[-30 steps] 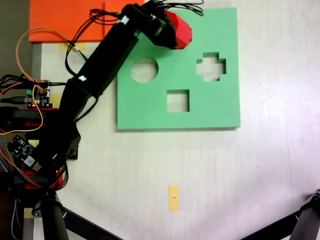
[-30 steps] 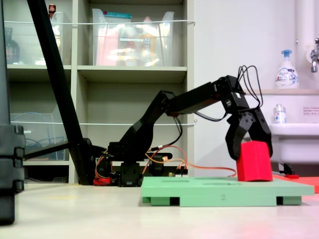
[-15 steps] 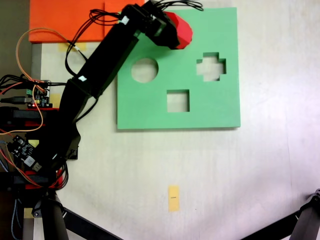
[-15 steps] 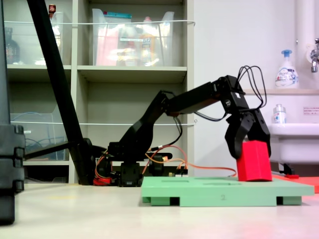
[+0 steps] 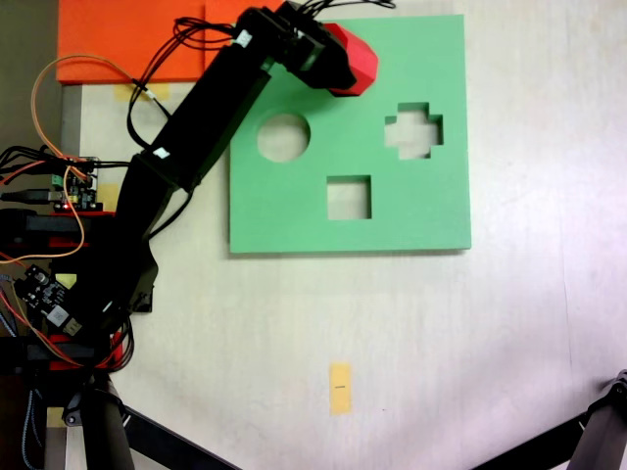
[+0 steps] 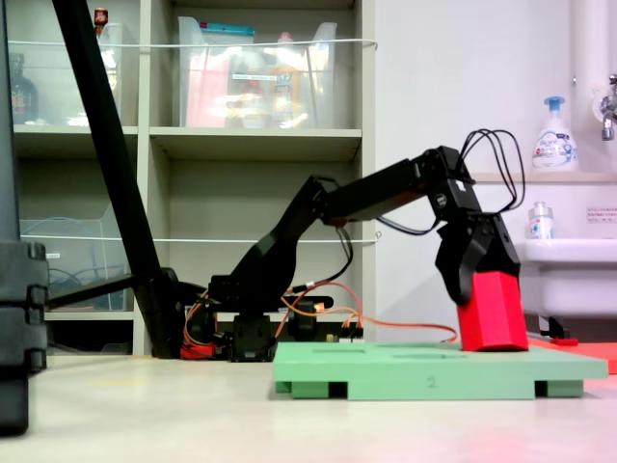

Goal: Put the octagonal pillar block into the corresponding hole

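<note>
The octagonal pillar block [image 5: 359, 61], a bright red foam prism, is held in my gripper [image 5: 336, 59] over the far part of the green foam board [image 5: 411, 220]. From the side, the block [image 6: 493, 313] leans slightly, its bottom at the board's top surface [image 6: 424, 371], and my gripper [image 6: 479, 275] is shut on its upper part. The corresponding hole is hidden under the block and gripper. A round cutout [image 5: 283, 137], a cross-shaped one [image 5: 412, 130] and a square one [image 5: 349, 197] lie uncovered.
An orange sheet [image 5: 137, 39] lies beyond the board's left corner. Circuit boards and wires [image 5: 59, 191] sit by the arm's base at the left. A small yellow tag [image 5: 340, 388] is on the table near the front. Tripod legs [image 5: 598, 431] cross the lower corners.
The gripper and red block have stayed in about the same place over the board. In the side view the wrist has turned and the block now leans a little.
</note>
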`<control>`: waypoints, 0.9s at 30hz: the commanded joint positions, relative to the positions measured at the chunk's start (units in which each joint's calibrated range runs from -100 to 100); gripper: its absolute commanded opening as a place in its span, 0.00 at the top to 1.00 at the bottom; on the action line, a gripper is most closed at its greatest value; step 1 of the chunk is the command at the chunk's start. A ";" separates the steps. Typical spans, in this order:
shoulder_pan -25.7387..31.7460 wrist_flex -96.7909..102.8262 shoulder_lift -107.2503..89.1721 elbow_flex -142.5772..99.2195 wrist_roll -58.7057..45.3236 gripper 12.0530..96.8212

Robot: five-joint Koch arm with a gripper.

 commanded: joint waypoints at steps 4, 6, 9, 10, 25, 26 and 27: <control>-0.05 -0.21 -1.84 0.70 -0.83 0.70; -0.15 -0.21 -1.84 0.70 -0.83 0.70; -0.20 -0.21 -0.86 0.60 -0.83 0.70; -0.24 -0.21 -0.30 0.70 -0.83 0.70; -0.29 -1.26 3.89 0.60 -3.66 0.70; -0.24 -1.26 3.89 0.60 -3.66 0.70; -0.24 -1.26 3.89 0.60 -3.66 0.70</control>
